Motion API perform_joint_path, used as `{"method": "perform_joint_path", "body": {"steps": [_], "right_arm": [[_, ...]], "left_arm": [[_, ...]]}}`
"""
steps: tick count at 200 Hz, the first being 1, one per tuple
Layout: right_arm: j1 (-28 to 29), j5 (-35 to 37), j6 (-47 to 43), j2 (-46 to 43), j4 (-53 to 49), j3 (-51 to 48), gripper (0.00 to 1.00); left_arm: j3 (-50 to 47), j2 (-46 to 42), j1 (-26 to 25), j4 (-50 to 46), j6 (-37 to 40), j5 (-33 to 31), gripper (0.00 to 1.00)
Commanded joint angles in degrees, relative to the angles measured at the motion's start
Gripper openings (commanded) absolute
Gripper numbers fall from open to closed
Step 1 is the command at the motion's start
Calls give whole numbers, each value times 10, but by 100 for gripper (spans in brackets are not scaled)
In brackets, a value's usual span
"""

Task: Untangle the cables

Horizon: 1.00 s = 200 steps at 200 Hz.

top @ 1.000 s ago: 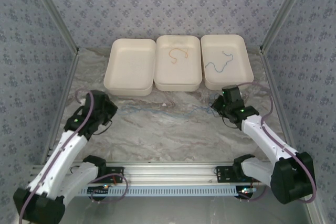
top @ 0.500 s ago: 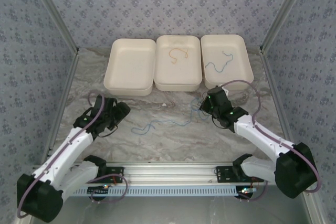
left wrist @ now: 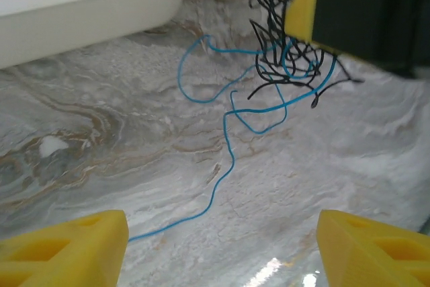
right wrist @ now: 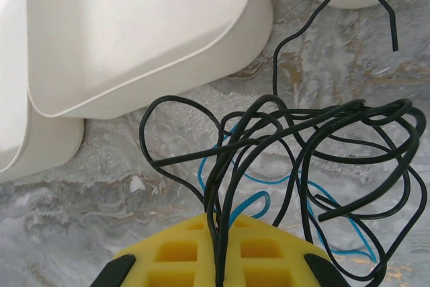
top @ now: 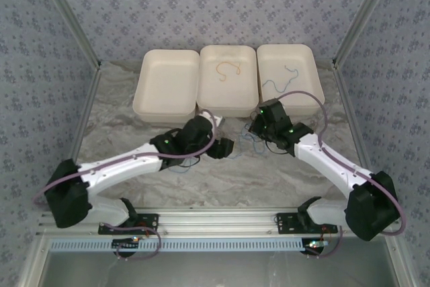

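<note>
Marbled grey-white table (top: 121,99), glossy, stone-look, enclosed by walls (top: 201,5) of blue-grey floral paper with aluminium corner posts (top: 67,11). Three cream, round-cornered trays sit side by side at the far edge: mid tray (top: 232,97) holds a curled orange cable (top: 228,70), right tray (top: 304,64) a wavy blue cable (top: 282,80). Left gripper (top: 224,147): jaws spread, yellow pads (left wrist: 67,247) apart, over a second blue cable (left wrist: 228,146) lying in loose loops mid-table. Right gripper (top: 254,128): jaws pressed together, pinching a wiry black cable (right wrist: 216,213) tangle, the second blue cable threaded through it, near the mid tray.
</note>
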Motion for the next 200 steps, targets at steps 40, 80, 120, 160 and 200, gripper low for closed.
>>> {"method": "perform_joint_path", "body": {"steps": [40,80,120,160,200], "right_arm": [[-5,-56,-3,20,-47,42,0],[-9,-66,-4,21,-50,43,0],[-10,-71,-2,11,-50,38,0],[-35,-64,-2,10,-49,23,0],[-66,-82,-3,23,-9,-2,26]], "left_arm": [[24,79,-9,131,186,-15,77],[46,134,-16,132,214,-31,77],[89,179,-14,125,218,-64,42],[77,147,-17,106,200,-66,0],[30,81,-21,83,198,-40,0]]}}
